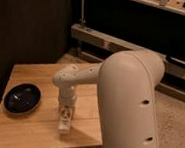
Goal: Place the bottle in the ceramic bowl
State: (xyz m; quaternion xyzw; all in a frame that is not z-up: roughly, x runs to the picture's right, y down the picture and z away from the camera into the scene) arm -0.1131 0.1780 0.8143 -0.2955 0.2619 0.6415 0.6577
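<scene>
The small white bottle [65, 118] with a pale marked label is held upright in my gripper just above the wooden table [24, 131], near its front right part. My gripper [66, 109] hangs straight down over it, with the bottle at its tip. The white arm [128, 98] fills the right of the view. The shallow black ceramic bowl [22, 97] sits on the table's left side, a little way left of the bottle and gripper.
The table's front edge lies just below the bottle and its right edge is under the arm. Dark cabinet walls stand behind the table, with a metal shelf rail [114, 43] at the back right. Speckled floor [178, 128] lies to the right.
</scene>
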